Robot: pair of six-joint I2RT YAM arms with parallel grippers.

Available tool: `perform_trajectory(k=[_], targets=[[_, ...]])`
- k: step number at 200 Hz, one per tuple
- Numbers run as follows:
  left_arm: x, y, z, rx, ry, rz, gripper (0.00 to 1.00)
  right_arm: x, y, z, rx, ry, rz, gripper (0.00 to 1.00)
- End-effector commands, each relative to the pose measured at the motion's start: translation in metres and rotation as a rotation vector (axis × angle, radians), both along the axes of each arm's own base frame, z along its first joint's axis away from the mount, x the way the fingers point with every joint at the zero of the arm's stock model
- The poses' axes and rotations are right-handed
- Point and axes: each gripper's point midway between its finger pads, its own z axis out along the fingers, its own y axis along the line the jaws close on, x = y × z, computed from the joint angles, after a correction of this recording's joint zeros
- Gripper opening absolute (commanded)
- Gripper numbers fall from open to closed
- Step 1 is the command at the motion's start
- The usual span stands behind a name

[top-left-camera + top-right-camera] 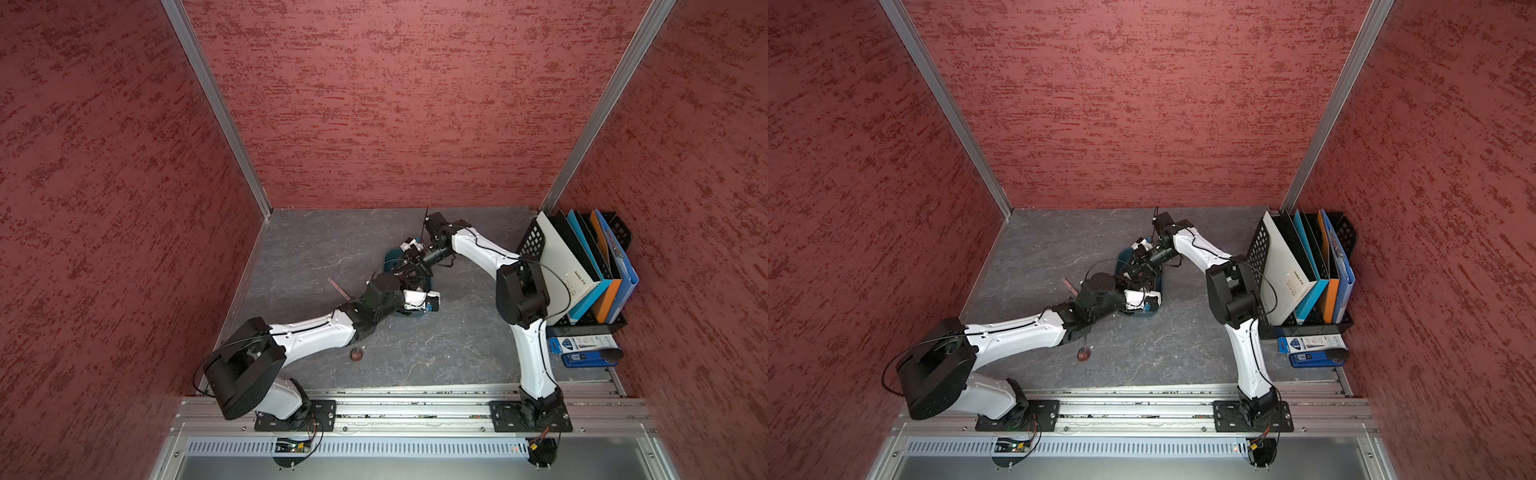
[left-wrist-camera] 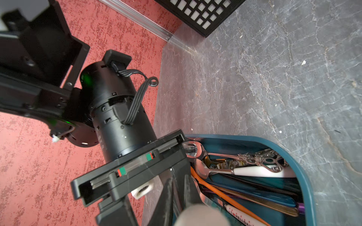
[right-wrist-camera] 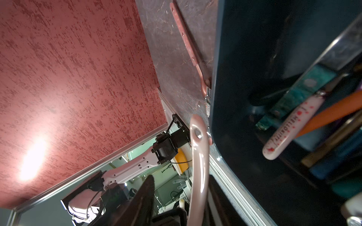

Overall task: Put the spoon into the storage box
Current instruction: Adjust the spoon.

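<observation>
Hovering over the storage box [image 1: 415, 314] mid-worktop [image 1: 436, 357], both arms are meeting nose to nose. The left claw [image 2: 197, 215] is sitting fully clenched, on what I cannot tell, since its tips are showing only as a blur in the left wrist view. The right claw [image 3: 180, 185] is standing with jaws parted, and the spoon [image 3: 197, 156] is lying between them — only its pink handle showing, clear of the dark finger [image 3: 145, 195], its end just beside the box's corner rim — while other cutlery [image 2: 244, 170] is lying inside the box.
</observation>
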Motion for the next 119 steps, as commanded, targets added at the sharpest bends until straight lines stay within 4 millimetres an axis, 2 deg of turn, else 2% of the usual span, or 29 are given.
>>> perform_trajectory(k=[1, 27, 70, 97, 119], targets=[[-0.011, -0.004, -0.005, -0.002, 0.078, -0.012, 0.06, 0.037, -0.005, 0.031, 0.025, -0.198, -0.075, 0.47], [-0.012, -0.003, 0.0, -0.02, 0.131, 0.008, 0.05, 0.07, -0.025, 0.035, -0.043, -0.303, -0.17, 0.5], [-0.015, 0.001, 0.009, -0.082, 0.335, 0.072, 0.03, 0.119, -0.065, 0.044, -0.136, -0.444, -0.326, 0.52], [-0.015, 0.009, 0.009, -0.131, 0.543, 0.131, 0.03, 0.135, -0.085, 0.054, -0.207, -0.529, -0.382, 0.52], [-0.003, 0.02, 0.007, -0.191, 0.725, 0.218, 0.03, 0.14, -0.105, 0.055, -0.278, -0.567, -0.416, 0.52]])
